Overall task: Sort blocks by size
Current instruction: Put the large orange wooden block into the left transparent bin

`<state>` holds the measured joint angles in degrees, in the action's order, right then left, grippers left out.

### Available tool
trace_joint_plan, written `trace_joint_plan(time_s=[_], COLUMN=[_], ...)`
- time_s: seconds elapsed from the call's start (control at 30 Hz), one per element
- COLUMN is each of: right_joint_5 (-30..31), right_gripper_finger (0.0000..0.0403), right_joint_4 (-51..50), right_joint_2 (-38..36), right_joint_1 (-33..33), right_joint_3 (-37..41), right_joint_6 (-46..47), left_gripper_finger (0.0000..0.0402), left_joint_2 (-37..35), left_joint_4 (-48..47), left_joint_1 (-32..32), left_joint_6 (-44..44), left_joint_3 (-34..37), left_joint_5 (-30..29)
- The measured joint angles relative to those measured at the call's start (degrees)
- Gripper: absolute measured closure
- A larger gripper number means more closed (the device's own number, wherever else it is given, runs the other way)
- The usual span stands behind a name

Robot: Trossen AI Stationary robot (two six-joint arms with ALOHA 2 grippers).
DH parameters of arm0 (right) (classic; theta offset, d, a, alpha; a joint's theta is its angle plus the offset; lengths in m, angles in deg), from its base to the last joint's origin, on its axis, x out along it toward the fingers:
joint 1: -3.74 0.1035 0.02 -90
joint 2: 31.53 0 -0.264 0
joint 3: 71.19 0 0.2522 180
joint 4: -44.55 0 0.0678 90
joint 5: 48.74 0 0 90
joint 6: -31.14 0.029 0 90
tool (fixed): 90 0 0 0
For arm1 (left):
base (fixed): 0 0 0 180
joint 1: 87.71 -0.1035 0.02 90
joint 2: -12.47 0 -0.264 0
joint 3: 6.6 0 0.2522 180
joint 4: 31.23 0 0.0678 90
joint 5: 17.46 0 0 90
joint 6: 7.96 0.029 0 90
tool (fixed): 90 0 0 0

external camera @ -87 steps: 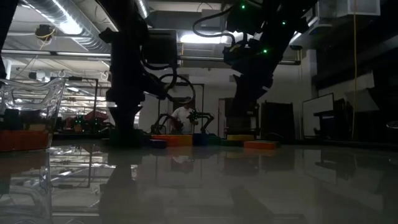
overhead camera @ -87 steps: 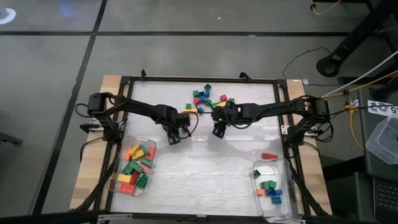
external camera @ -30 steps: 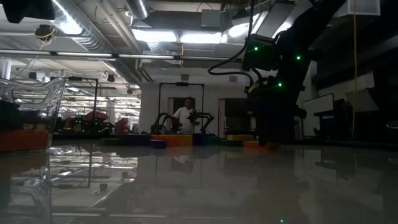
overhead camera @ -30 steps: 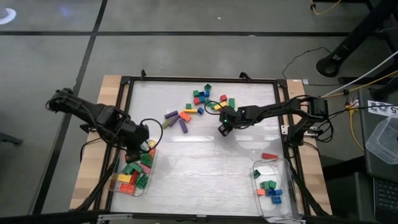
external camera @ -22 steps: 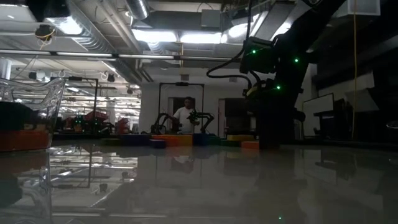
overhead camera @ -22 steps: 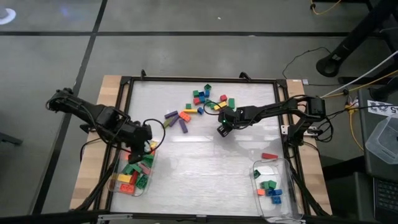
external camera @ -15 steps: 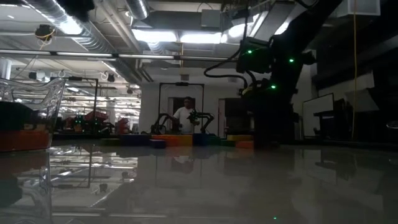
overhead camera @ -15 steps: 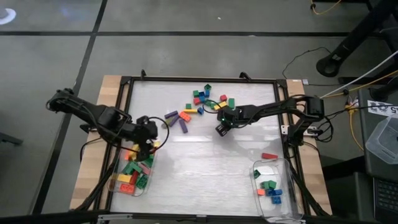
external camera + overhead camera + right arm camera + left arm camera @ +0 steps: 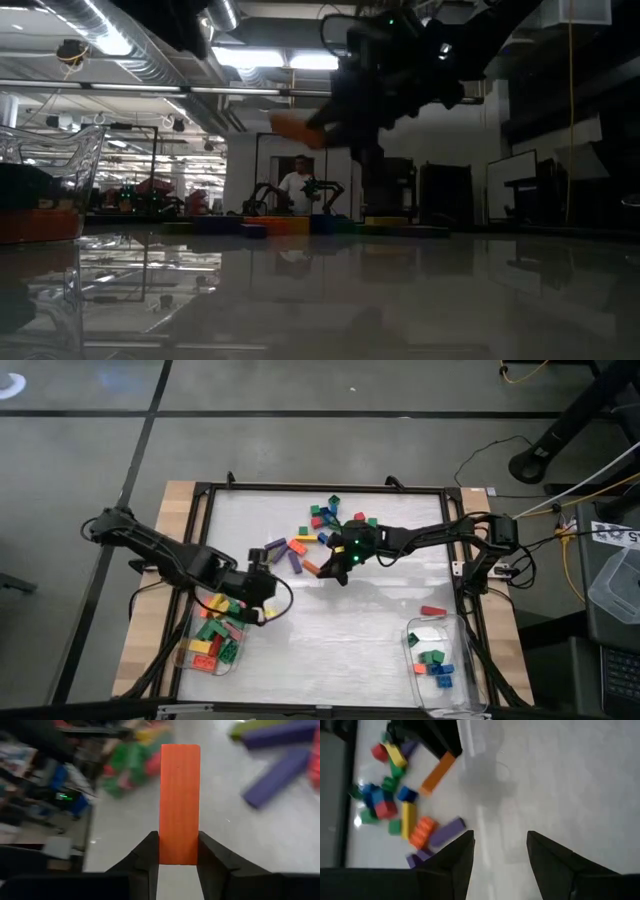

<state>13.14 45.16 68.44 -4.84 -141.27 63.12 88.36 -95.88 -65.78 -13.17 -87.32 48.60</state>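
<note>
Right gripper (image 9: pixel 178 851) has its fingers (image 9: pixel 145 855) clamped on a long orange block (image 9: pixel 179 802), pinched near one end so most of it sticks out ahead, lifted off the worktop (image 9: pixel 330 625). In the high view it hangs just beside the loose pile of blocks (image 9: pixel 335 520).

Judging by the tubs, long ones belong in the left tub (image 9: pixel 218 630), so I'd carry this one across at height. The grip is only on the end, so I'd go slow and keep it level so it doesn't pivot out.

Around the fingers: purple long blocks (image 9: pixel 274 777) lie on the worktop just ahead, with more of the pile behind. The thing most in the way is my own left gripper (image 9: pixel 262 582), fingers (image 9: pixel 452 865) spread and holding nothing, hovering near the left tub right between me and the drop spot. I'd pull it clear first. The right tub (image 9: pixel 440 660), with the short blocks, sits well apart.
</note>
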Motion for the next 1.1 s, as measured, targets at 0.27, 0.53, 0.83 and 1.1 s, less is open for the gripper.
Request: trace_joint_plan(time_s=[0.27, 0.53, 0.83, 1.1], right_joint_5=[-4.1, -6.0, -6.7, -6.0], right_gripper_finger=[0.0299, 0.0298, 0.0298, 0.0299], right_joint_4=[2.1, 2.2, 2.5, 4.2], right_joint_2=[0.0, -0.1, -0.1, -0.1], right_joint_1=[0.0, 0.2, 3.3, 4.9], right_joint_3=[0.0, 0.0, 0.0, 0.0], right_joint_6=[0.5, -2.2, -5.4, -5.4], left_gripper_finger=[0.0233, 0.0233, 0.0233, 0.0233], left_joint_2=[5.3, 8.2, 9.4, 11.4], left_joint_4=[9.1, 14.1, 17.8, 18.3], left_joint_1=[-1.0, -4.7, -7.7, -8.3], left_joint_6=[10.5, 12.4, 16.1, 17.6], left_joint_3=[0.0, 0.0, 0.0, 0.0], left_joint_5=[-7.7, -4.0, -0.9, 5.2])
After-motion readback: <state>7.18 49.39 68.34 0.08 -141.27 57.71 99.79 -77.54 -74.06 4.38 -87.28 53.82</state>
